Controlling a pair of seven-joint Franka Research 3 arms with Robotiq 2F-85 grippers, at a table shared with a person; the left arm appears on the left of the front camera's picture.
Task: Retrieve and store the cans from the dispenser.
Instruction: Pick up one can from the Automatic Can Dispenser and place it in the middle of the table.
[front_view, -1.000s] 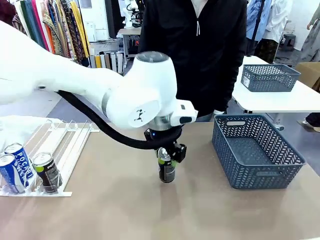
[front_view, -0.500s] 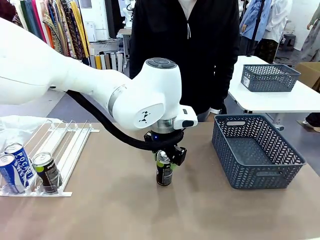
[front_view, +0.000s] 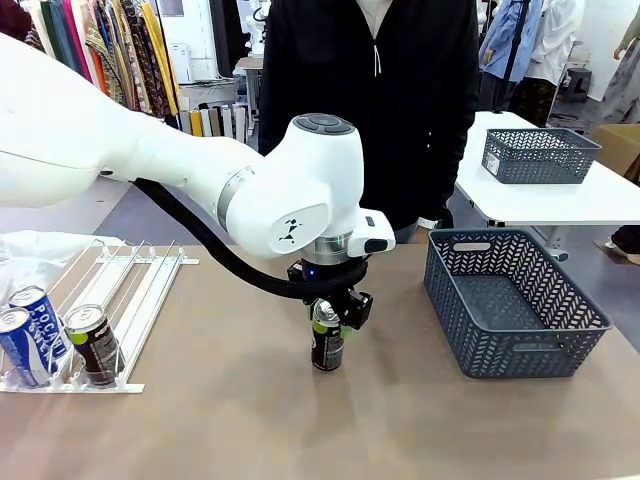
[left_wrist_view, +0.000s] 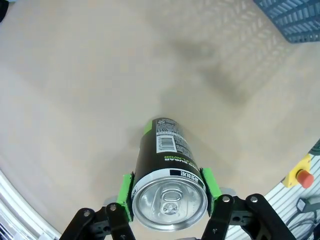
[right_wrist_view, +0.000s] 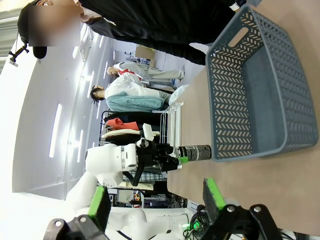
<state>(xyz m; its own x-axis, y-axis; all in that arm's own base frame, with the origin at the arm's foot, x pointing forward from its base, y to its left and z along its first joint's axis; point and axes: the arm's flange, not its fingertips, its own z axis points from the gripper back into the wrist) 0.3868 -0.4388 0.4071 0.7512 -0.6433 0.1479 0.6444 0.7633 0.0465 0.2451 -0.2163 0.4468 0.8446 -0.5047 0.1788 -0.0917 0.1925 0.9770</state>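
A dark can (front_view: 327, 347) with a green mark and a silver top (left_wrist_view: 170, 201) stands upright on the tan table, mid-table. My left gripper (front_view: 329, 311) comes down over it from above, its green pads (left_wrist_view: 125, 194) lying against both sides of the can just under the rim. The white dispenser (front_view: 135, 280) lies at the left with three cans at its near end: two blue-and-white ones (front_view: 38, 318) and a dark one (front_view: 93, 345). My right gripper (right_wrist_view: 156, 200) is open, off the table's side, holding nothing.
A blue-grey lattice basket (front_view: 512, 300) stands to the right of the can, seen also in the right wrist view as the basket (right_wrist_view: 250, 85). A person in a black jacket (front_view: 380, 100) stands at the far edge. A second basket (front_view: 540, 155) sits on another table behind.
The left arm has shifted a little left and lowered the dark can onto the table. Over the last half second it has hardly moved.
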